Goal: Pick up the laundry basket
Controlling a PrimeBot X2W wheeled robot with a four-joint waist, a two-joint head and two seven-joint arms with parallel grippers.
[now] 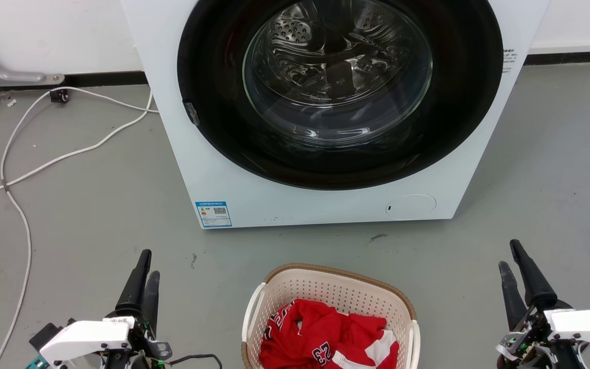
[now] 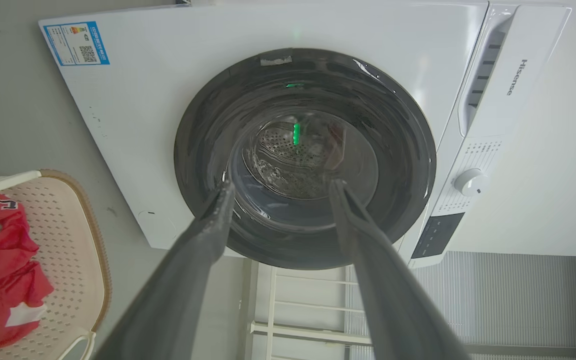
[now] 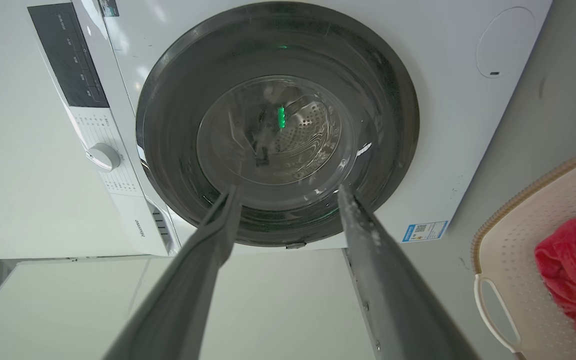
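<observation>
Down on the grey floor (image 1: pixel 95 220), just in front of the washer (image 1: pixel 254 195), the laundry basket (image 1: pixel 325 288) is sitting upright with a red jersey (image 1: pixel 325 333) lying inside. Both arms are hovering well apart from it, the left gripper (image 1: pixel 150 264) off to one side and the right gripper (image 1: pixel 508 253) off to the other. Each is keeping its fingers spread and holding nothing. By my reading, the reach is only beginning. Next, each gripper is going to need to swing inward and down to a white side handle (image 1: pixel 250 312), then close evenly so the basket is rising level.
</observation>
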